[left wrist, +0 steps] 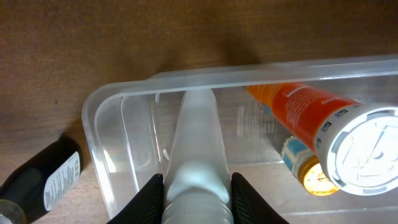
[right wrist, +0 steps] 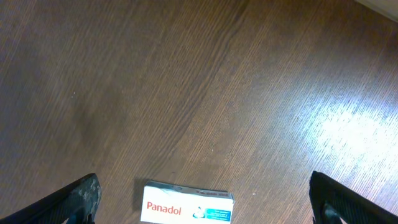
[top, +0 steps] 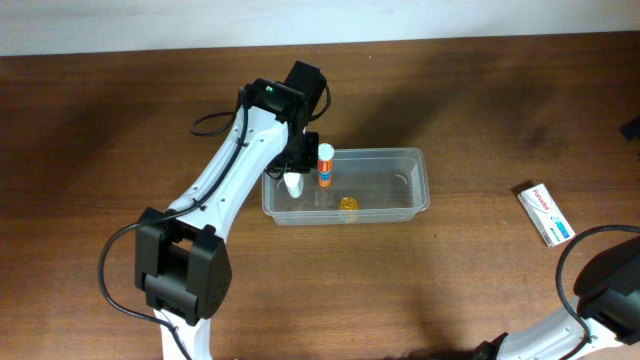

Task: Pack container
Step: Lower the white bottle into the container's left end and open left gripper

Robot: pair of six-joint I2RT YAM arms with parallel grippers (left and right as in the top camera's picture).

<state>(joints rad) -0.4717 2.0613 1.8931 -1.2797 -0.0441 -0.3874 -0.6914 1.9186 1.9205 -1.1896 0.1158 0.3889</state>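
Evidently the left gripper [left wrist: 198,188] pinches a frosted bottle [left wrist: 198,134] over the container [top: 420,178]'s left end, ready for release. The right gripper [right wrist: 208,200] hangs spread over a Panadol box [top: 546,214], well right of it.

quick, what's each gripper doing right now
left gripper: closed on the small translucent bottle
right gripper: open, holding nothing

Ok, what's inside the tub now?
An upright orange tube, a small yellow-lidded jar, and a white bottle held by the left gripper. The tub floor under that bottle is hidden.
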